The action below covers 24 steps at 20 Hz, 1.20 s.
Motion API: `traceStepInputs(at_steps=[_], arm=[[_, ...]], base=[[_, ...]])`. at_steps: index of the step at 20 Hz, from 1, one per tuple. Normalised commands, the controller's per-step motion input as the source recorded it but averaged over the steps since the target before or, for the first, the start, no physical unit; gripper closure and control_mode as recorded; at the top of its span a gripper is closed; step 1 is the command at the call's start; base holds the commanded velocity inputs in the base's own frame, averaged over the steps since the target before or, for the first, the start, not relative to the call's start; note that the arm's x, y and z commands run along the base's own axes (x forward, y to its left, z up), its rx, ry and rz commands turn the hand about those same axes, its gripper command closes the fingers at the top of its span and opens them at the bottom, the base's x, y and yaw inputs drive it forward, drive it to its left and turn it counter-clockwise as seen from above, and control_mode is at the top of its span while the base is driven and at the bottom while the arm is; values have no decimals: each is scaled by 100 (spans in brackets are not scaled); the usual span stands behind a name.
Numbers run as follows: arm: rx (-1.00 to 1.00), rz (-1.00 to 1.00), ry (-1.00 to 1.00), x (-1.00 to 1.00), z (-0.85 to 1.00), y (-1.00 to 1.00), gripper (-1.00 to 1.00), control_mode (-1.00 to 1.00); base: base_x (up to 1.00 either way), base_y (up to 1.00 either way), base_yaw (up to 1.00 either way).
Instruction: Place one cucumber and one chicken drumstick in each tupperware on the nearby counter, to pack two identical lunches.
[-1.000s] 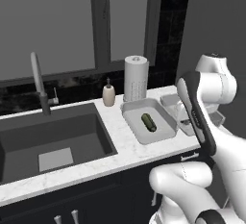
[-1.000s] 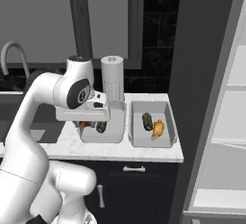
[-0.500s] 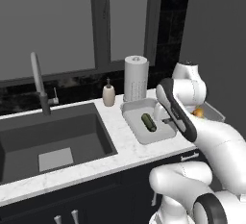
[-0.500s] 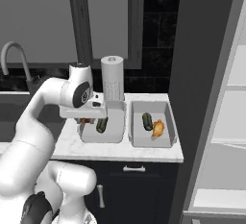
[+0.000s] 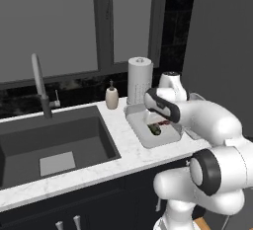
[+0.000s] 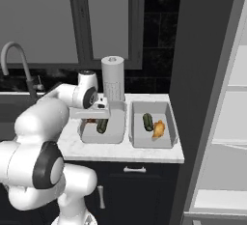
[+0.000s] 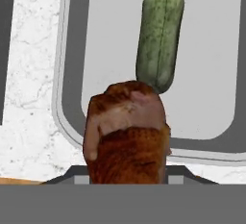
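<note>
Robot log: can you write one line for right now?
gripper: shut on drumstick | above left tupperware | cucumber inside | right tupperware: packed

A: How is the scene lit?
B: Soft, even rendered light is seen from above; the counter (image 5: 123, 147) is kept bright while the window and back wall are left dim.

A: Any shadows or glare?
B: Only faint shading is noticed inside the sink (image 5: 54, 140). No glare is seen.

A: Sharpness?
B: Edges are rendered crisp, though the drumstick (image 7: 127, 131) is shown coarse and blocky up close in the hand view.
</note>
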Motion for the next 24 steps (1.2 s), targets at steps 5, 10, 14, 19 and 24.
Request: traceStepInputs(at_steps=[5,10,14,19,24], arm=[[-1,0,0,67,-33,21,100,-100],[-1,0,0,57,-27,10,100,-100],[0,0,0,71,-30,0,100,-100],[0,0,0,61,-26,0,100,-100],[-2,0,0,25,-47,0,100,-100]], base=[[0,0,0],[0,0,0],[0,0,0],[0,0,0],[0,0,0]])
